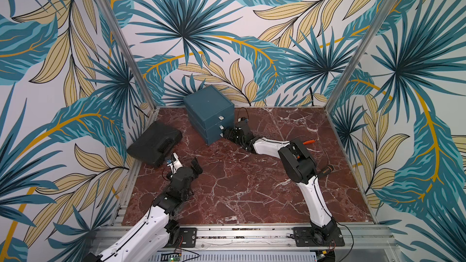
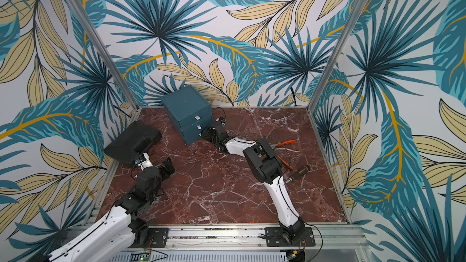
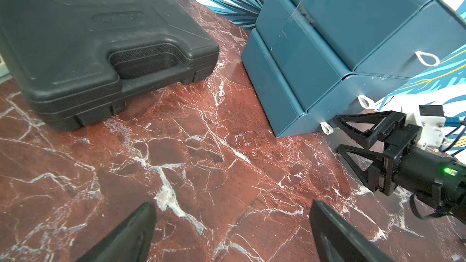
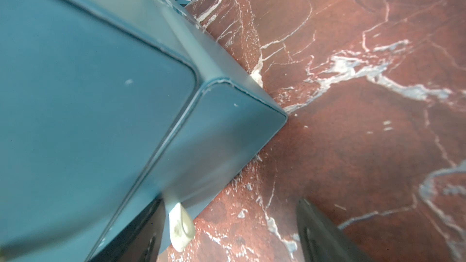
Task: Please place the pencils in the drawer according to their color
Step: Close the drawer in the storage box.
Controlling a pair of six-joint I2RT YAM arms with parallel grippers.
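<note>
The drawer (image 1: 209, 114) (image 2: 187, 114) is a dark teal chest of three stacked drawers, all pushed in, at the back of the marble table. It also shows in the left wrist view (image 3: 327, 46) and the right wrist view (image 4: 100, 97). No pencils are in view. My right gripper (image 1: 224, 134) (image 2: 203, 134) (image 3: 336, 132) (image 4: 229, 212) is open, low at the bottom drawer's front. The white pull tab (image 4: 180, 225) lies between its fingers, close to one finger. My left gripper (image 1: 185, 161) (image 2: 156, 161) (image 3: 232, 206) is open over bare marble with nothing in it.
A flat black case (image 1: 155, 142) (image 2: 133, 142) (image 3: 88, 46) lies shut at the left, beside the left gripper. Orange-handled pliers (image 2: 286, 142) and a screwdriver (image 2: 301, 171) lie behind the right arm's elbow. Patterned walls close in three sides.
</note>
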